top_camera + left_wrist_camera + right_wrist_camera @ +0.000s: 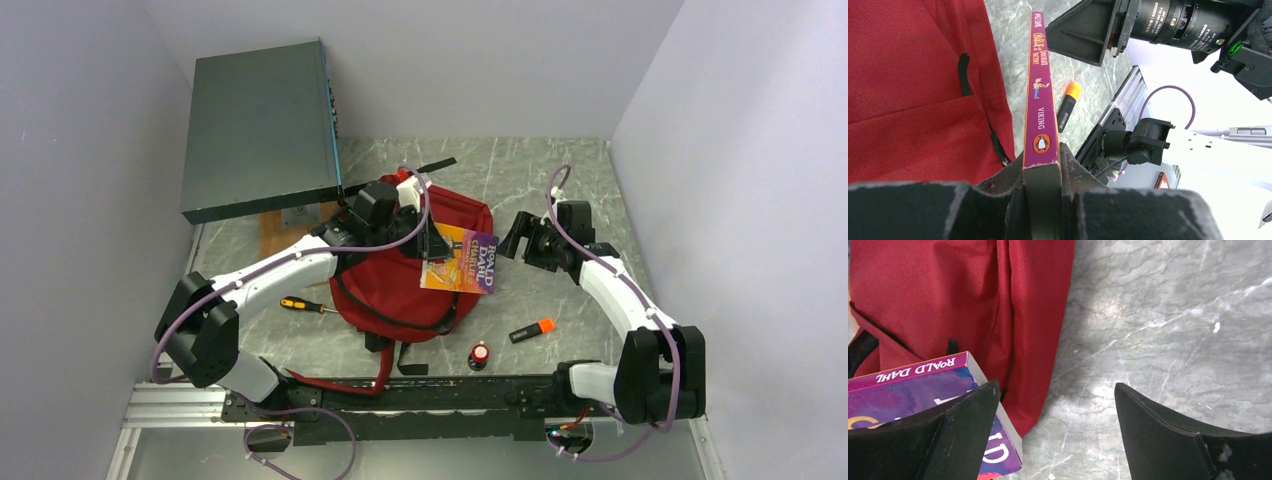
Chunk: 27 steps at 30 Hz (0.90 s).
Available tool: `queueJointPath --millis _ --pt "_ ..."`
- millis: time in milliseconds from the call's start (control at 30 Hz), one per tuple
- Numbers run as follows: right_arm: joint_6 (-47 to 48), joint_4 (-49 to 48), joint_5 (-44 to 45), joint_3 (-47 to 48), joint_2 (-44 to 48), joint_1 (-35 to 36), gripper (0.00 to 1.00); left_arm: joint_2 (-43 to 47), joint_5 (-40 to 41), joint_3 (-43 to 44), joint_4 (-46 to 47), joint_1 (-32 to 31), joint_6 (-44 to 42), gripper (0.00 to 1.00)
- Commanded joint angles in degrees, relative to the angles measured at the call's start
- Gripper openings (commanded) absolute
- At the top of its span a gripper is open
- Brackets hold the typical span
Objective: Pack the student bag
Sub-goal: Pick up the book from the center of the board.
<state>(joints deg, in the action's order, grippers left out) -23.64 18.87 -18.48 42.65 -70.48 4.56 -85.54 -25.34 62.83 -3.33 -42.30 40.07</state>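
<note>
Book (pixel 1040 100) clamped between left fingers (pixel 1071 172); right fingers (pixel 1168 432) spread wide.

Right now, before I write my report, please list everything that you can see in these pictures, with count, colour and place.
bag: 1, dark red, table centre
book: 1, purple and orange, at the bag's right edge, held
screwdriver: 1, yellow and black handle, left of the bag
marker: 1, black with orange cap, right of the bag, near side
small round item: 1, red and black, near edge; too small to identify
box: 1, dark grey, far left corner
table: 1, grey marble
left arm: 1, white and black, over the bag; jaws shut on the book
right arm: 1, white and black, right of the book; jaws open, holding nothing
</note>
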Motion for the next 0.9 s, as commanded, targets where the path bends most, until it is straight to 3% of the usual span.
queueJointPath --millis 0,67,133,267,400,667,867 --pt "-1.4 -4.0 -10.7 -1.2 1.3 1.2 0.89 1.9 -2.9 1.0 2.6 0.5 0.9 0.00" --pt "-1.7 -4.4 -11.3 -1.4 3.1 1.7 0.90 4.1 -1.9 -1.3 5.5 0.7 0.8 0.00" --pt "-0.9 -3.1 -10.0 -0.1 4.9 1.7 0.90 6.8 1.1 -0.6 2.7 0.8 -1.3 0.00" --pt "3.3 2.2 -5.9 4.9 6.3 2.0 0.89 12.1 13.4 7.0 -17.0 0.8 -6.3 0.00" --pt "6.6 4.2 -2.4 7.9 5.5 6.1 0.82 19.1 22.1 12.7 -29.7 0.9 -8.5 0.00" --pt "12.7 -3.3 2.4 8.1 8.7 27.8 0.81 38.4 29.8 10.1 -39.3 1.0 -5.3 0.00" --pt "18.7 -2.6 9.7 13.0 2.8 46.1 0.81 47.5 34.6 9.6 -48.6 1.0 -0.5 0.00"
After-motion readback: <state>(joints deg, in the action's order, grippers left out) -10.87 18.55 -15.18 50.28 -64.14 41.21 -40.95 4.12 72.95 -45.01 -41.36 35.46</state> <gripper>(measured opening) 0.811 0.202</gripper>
